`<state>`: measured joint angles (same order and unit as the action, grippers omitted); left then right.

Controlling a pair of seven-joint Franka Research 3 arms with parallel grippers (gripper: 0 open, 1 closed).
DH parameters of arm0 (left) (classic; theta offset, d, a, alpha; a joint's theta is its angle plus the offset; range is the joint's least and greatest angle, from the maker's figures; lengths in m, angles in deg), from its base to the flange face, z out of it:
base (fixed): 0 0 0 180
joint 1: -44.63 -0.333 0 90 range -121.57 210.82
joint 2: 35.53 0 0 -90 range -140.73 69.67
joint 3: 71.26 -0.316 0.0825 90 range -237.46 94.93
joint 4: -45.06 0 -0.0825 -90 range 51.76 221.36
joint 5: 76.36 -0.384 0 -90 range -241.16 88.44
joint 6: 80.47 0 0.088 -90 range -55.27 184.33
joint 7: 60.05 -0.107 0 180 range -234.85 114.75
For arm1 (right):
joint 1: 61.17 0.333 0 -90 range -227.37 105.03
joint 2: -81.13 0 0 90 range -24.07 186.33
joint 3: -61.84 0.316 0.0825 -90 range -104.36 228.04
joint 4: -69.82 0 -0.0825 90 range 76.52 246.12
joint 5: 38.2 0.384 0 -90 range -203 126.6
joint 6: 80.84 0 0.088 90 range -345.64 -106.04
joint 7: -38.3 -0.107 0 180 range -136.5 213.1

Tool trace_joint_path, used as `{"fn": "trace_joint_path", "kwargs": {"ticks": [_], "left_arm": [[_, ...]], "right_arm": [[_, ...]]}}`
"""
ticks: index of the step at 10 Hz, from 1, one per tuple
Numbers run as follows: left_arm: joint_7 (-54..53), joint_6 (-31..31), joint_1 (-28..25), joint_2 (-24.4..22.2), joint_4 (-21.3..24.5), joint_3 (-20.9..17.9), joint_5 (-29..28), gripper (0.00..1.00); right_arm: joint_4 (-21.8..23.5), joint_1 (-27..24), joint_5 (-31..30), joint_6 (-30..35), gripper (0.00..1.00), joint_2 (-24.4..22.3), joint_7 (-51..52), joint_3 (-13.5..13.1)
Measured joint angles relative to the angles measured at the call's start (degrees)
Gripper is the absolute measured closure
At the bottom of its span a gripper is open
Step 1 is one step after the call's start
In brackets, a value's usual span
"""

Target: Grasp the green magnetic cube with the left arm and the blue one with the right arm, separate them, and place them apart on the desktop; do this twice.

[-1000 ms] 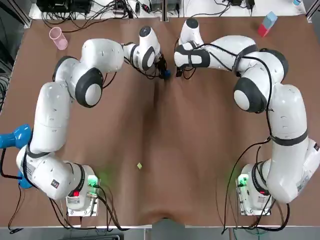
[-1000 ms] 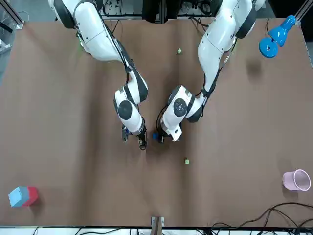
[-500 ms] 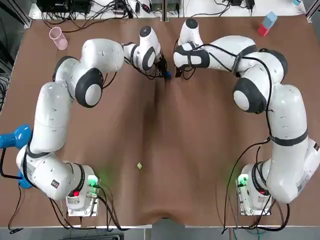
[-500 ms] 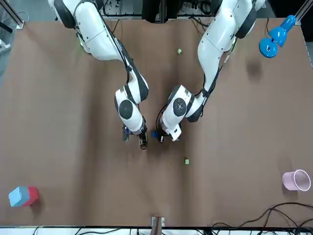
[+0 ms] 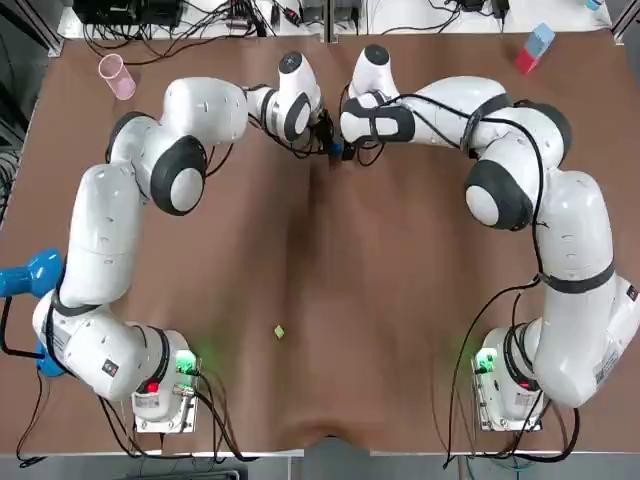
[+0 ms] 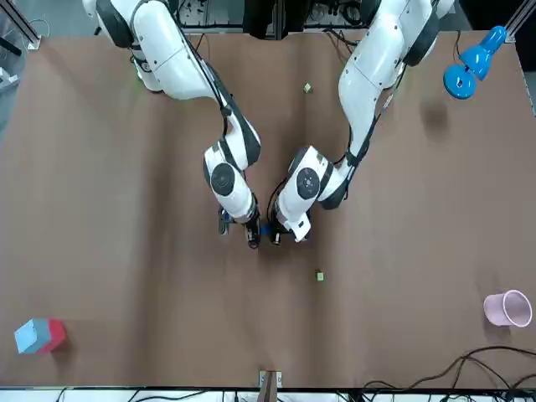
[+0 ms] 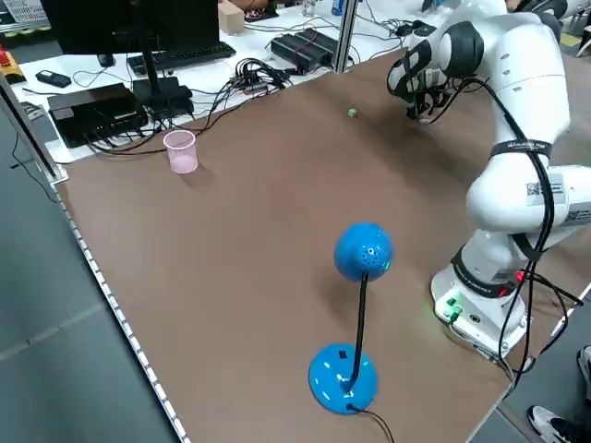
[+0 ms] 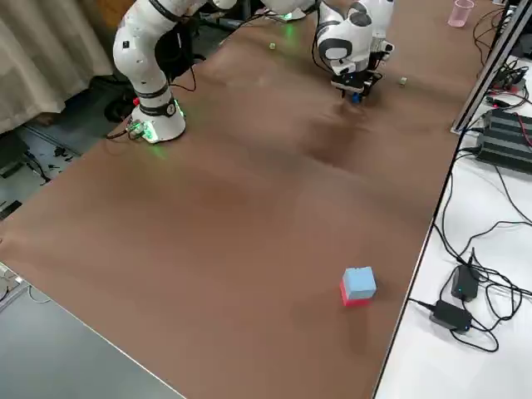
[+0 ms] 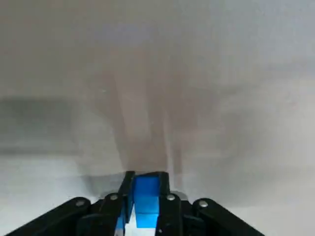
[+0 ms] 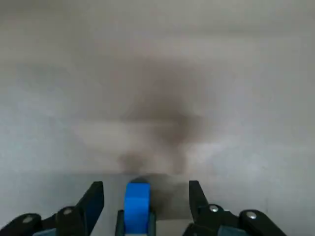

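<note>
Closing-in is the change: over the last second my right gripper [image 6: 239,234] has slid sideways across the table [image 5: 320,300] toward my left gripper [image 9: 146,183]. The gap between the two wrists is nearly gone, while the left one has stayed where it was. My left fingers are pressed onto the blue cube [image 9: 146,199], pinching it low over the tabletop at the far middle of my reach. I see no green inside that grip, and I cannot tell whether anything sits hidden behind the blue. My right fingers [image 10: 96,197] are spread wide, one on either side of that same cube and clear of it. I judge this to be the approach before the right-hand grasp, with the pull-apart not yet begun. One green cube [image 6: 319,275] lies loose near the grippers, on the side away from my bases, and a second green cube [image 5: 279,331] lies well apart, back toward them. Both my arms reach far out over the table, wrists turned in to face each other, fingers pointing down at the surface.
</note>
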<state>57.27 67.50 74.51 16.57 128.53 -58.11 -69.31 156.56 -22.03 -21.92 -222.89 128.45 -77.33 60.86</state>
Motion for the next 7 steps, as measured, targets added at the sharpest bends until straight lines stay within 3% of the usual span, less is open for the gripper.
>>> {"fn": "trace_joint_path", "kwargs": {"ticks": [4, 7], "left_arm": [[0.0, 0.0, 0.0, 0.0, 0.0, 0.0, 0.0, 0.77], [0.0, 0.0, 0.0, 0.0, 0.0, 0.0, 0.0, 0.77]], "right_arm": [[0.1, 0.2, 2.4, -4.1, 0.23, 1.1, -0.2, 0.1], [0.1, 0.3, 2.7, -4.8, 0.37, 1.2, -0.2, 0.1]]}}
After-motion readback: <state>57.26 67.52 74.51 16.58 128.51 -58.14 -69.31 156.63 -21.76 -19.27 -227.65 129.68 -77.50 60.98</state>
